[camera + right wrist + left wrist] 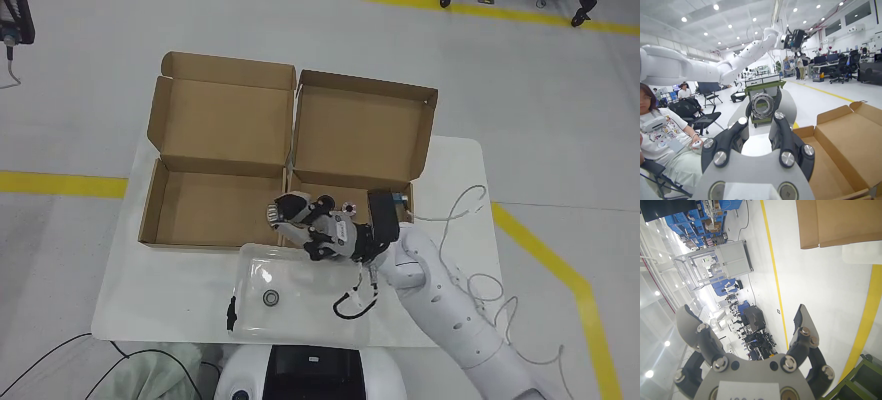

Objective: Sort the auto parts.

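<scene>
while the left tool (743, 313) hangs with its fingers spread wide, it points out over the floor past a cardboard flap (829, 222), and the sorting things sit on the white counter (140, 290). at about ten o'clock on the counter lies the left cardboard box (210, 208), its lid folded back. at six o'clock, along the near edge, sits a clear plastic bin (330, 300) with one small metal ring (270, 297) lying in its left half. just past the bin's twelve o'clock rim the right tool (284, 210) hovers over the seam where the two boxes meet, at the seven o'clock corner of the right cardboard box (360, 130). in the right wrist view this tool (763, 100) is narrowed onto a steel roller bearing (762, 106), pinched by its outer rim between the two fingertips, with the bore facing the camera. the right cardboard box stands at about one o'clock on the counter, its lid also raised, and the arm covers part of its floor.
</scene>
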`<act>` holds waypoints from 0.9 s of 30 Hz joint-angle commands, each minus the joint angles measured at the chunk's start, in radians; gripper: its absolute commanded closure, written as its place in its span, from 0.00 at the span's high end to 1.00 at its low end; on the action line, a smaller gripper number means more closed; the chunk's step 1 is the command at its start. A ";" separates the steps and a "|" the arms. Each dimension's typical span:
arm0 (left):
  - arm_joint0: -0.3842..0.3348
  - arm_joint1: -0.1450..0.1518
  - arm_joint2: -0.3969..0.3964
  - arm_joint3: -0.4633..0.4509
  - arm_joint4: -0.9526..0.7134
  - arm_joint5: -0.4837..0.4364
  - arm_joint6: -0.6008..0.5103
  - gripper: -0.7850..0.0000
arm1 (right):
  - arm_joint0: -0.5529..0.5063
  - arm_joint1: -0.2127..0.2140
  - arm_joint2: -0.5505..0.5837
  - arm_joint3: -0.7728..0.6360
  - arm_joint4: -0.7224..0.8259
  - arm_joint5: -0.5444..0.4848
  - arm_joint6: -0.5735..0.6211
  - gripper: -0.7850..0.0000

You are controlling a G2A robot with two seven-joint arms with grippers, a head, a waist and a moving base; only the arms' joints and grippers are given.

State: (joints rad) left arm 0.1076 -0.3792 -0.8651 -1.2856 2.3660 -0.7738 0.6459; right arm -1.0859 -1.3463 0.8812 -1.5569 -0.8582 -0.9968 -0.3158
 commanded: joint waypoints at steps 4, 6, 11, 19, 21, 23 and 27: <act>0.000 0.000 0.000 0.000 0.000 0.000 0.000 1.00 | -0.029 0.006 0.020 -0.003 0.003 -0.015 -0.093 0.00; 0.000 0.000 0.000 0.000 0.000 0.000 0.000 1.00 | -0.036 0.012 0.020 -0.008 0.007 -0.015 -0.124 0.00; 0.000 0.000 0.000 0.000 0.000 0.000 0.000 1.00 | -0.057 0.034 0.036 -0.021 -0.003 -0.015 -0.204 0.00; 0.000 0.000 0.000 0.000 0.000 0.000 0.000 1.00 | -0.055 0.069 0.016 -0.028 -0.040 -0.015 -0.298 0.00; 0.000 0.000 0.000 0.000 0.000 0.000 0.000 1.00 | -0.044 0.074 0.003 -0.017 -0.048 -0.015 -0.302 0.00; 0.000 0.000 0.000 0.000 0.000 0.000 0.000 1.00 | -0.030 0.077 -0.008 -0.002 -0.053 -0.015 -0.294 0.00; 0.000 0.000 0.000 0.000 0.000 0.000 0.000 1.00 | 0.008 0.073 -0.043 0.037 -0.054 -0.014 -0.223 0.00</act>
State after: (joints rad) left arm 0.1076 -0.3792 -0.8651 -1.2856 2.3660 -0.7738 0.6459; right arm -1.0922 -1.2702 0.8501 -1.5340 -0.9128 -1.0123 -0.5724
